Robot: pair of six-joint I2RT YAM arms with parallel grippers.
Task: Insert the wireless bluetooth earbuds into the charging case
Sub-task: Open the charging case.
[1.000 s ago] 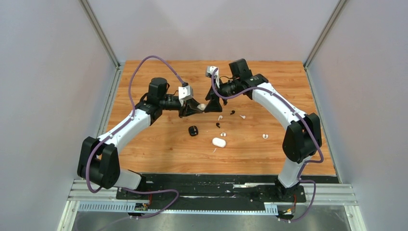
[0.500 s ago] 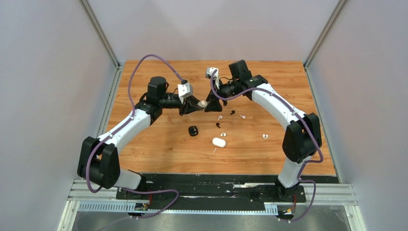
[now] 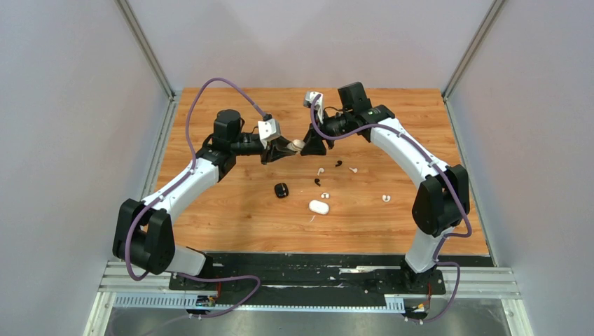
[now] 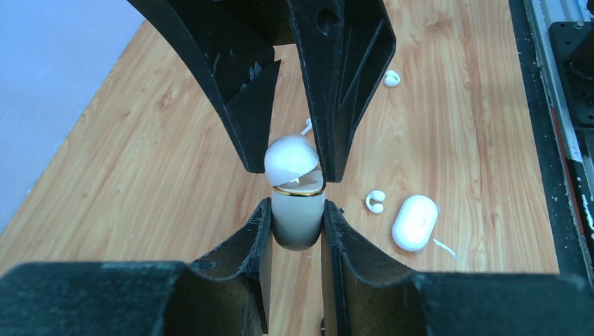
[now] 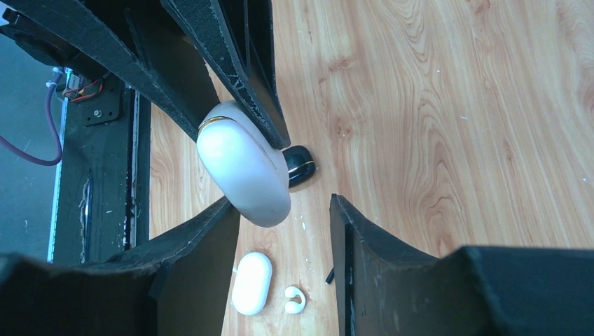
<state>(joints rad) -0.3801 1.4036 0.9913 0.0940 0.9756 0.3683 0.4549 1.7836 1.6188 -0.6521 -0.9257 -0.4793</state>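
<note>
The left gripper (image 4: 297, 208) is squeezing the bottom half of a white charging case (image 4: 298, 225) and holding it up in the air over the far middle of the wooden table (image 3: 231, 210). In the last second the left arm has been lifting the case a little higher and farther back. The right gripper (image 5: 284, 206) has been closing in on the round lid (image 4: 291, 155). It is half open now. One finger is touching the lid and the other is not there yet. The lid may be tipping up a bit, but it is hard to be sure.

That means the robot is getting ready to open the case. No earbud is going in yet. The white earbuds (image 3: 321, 170) and black earbuds (image 3: 339, 164) are lying loose on the table, near the right arm. A shut white case (image 3: 319, 207) and a black case (image 3: 281, 190) are lying nearer.
</note>
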